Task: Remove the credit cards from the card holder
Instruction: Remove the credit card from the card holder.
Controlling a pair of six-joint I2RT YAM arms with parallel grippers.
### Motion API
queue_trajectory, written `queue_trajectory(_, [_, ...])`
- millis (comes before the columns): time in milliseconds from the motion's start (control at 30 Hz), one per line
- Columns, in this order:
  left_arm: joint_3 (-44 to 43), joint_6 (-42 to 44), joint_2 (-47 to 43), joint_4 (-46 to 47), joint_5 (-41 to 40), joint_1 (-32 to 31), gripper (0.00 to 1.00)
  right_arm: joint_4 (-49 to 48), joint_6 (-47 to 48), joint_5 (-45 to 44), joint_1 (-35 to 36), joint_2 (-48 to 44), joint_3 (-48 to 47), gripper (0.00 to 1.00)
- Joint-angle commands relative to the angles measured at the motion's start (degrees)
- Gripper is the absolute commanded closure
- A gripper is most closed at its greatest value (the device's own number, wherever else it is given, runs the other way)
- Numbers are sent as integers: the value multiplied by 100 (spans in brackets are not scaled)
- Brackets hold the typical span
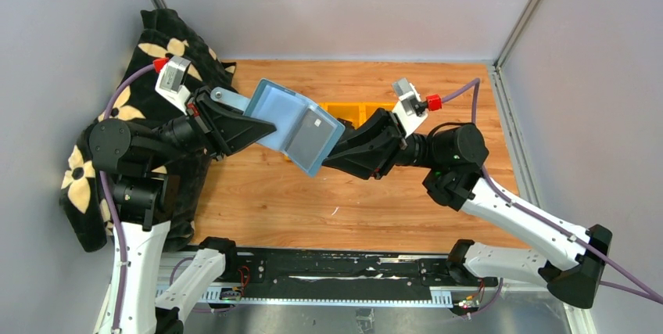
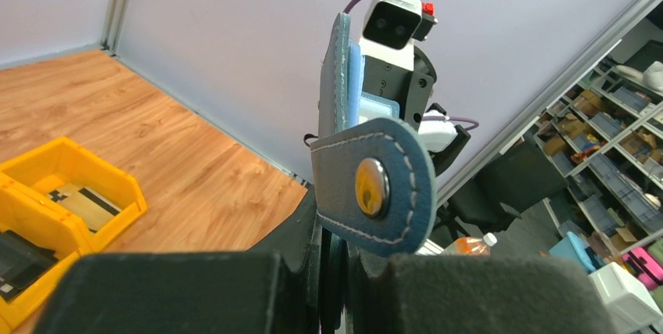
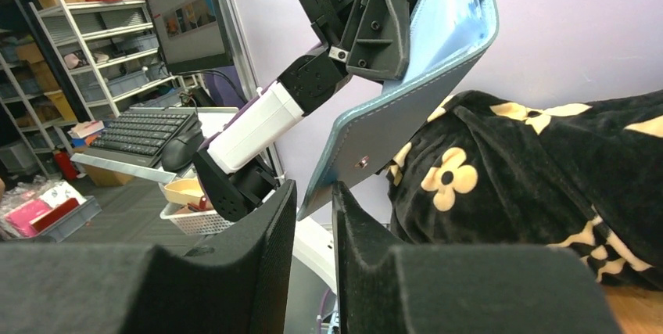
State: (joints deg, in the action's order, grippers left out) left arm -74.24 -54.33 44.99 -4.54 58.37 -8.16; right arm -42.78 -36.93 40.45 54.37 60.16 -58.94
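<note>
Teal-blue folding card holder, open, aloft, silvery-grey plastic card inside; left gripper pinches one flap, right gripper closing on the other.

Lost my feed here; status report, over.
Open card holder aloft; left pincer shut on its strap side, right pincer closing on the opposite edge. Grey credit card in its pocket. Nothing in the way.
</note>
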Motion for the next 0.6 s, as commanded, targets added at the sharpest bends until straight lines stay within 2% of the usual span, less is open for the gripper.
queue_trajectory(0, [-124,-73,23,40,69,17,100,223,313,-32,83,-74,-35,75])
queue_trajectory(233, [-218,-116,12,24,87,17,100,880,481,-372,85,70,-319,85])
queue_trajectory(567, [-234,-213,17,93,104,17,100,650,567,-563,83,-30,-250,97])
